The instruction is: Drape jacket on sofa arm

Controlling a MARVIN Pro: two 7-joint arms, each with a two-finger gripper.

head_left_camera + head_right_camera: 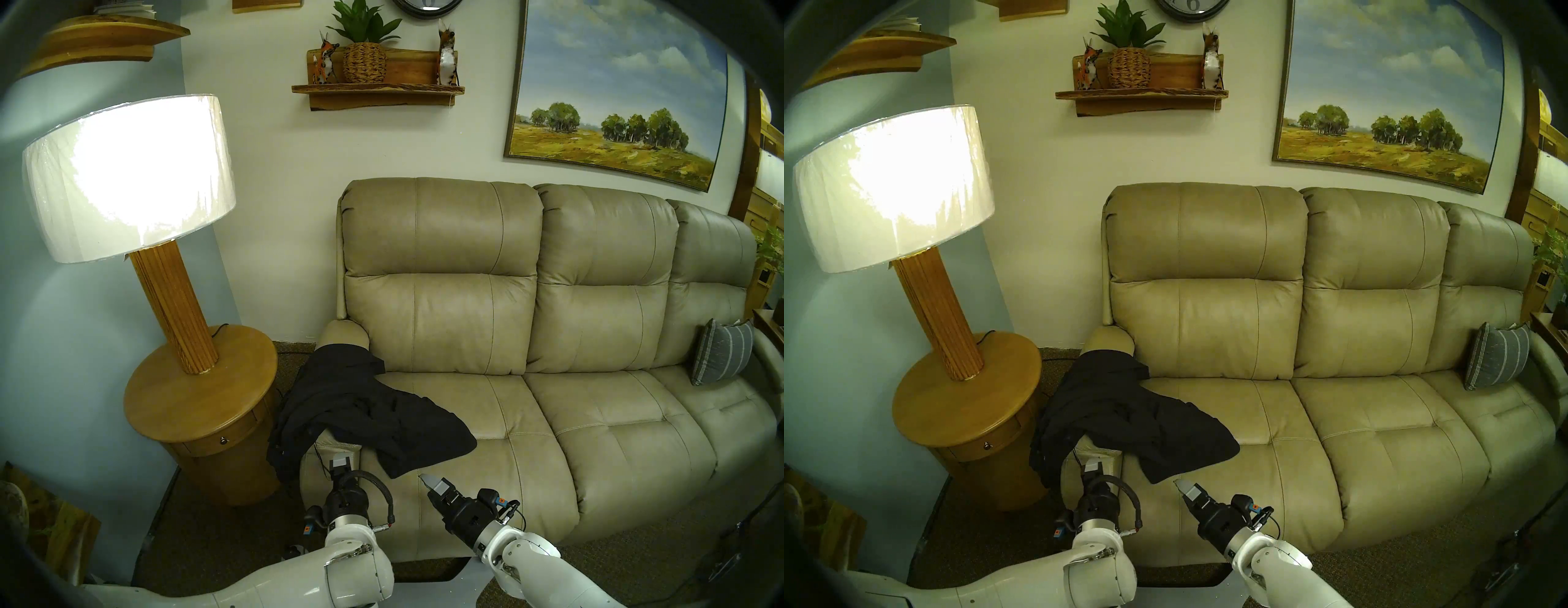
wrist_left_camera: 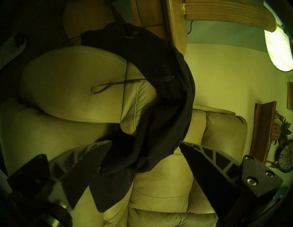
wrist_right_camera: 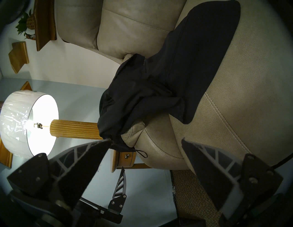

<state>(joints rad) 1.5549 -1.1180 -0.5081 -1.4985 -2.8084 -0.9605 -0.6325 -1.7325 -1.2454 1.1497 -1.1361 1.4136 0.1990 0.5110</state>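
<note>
From the left head camera, the black jacket (image 1: 365,420) lies across the beige sofa arm (image 1: 343,333), one part hanging down the outer side toward the round wooden side table (image 1: 191,407) at about 9 o'clock of it, another part spilling onto the seat cushion (image 1: 500,429) toward 4 o'clock; it seems spread this way so the weight on both sides keeps it from sliding off. The left claw (image 1: 341,460) sits just below the arm's squared front end, the right claw (image 1: 428,483) just at 5 o'clock of the jacket's lowest flap, neither touching cloth. The right head camera shows the same: jacket (image 1: 1123,424) over the sofa arm (image 1: 1110,339), left claw (image 1: 1093,467) and right claw (image 1: 1185,488) clear of it, so the draping looks essentially done. In the left wrist view the left claw (image 2: 145,145) is spread wide and empty, the jacket (image 2: 166,98) crossing the sofa arm (image 2: 71,82) with a thin drawcord (image 2: 111,86) loop lying loose on the leather. In the right wrist view the right claw (image 3: 145,141) is likewise wide apart with nothing between its fingers; the jacket (image 3: 166,79) bunches over the sofa arm (image 3: 136,131) at 12 o'clock, the lit table lamp (image 3: 28,123) at 9 o'clock.
</note>
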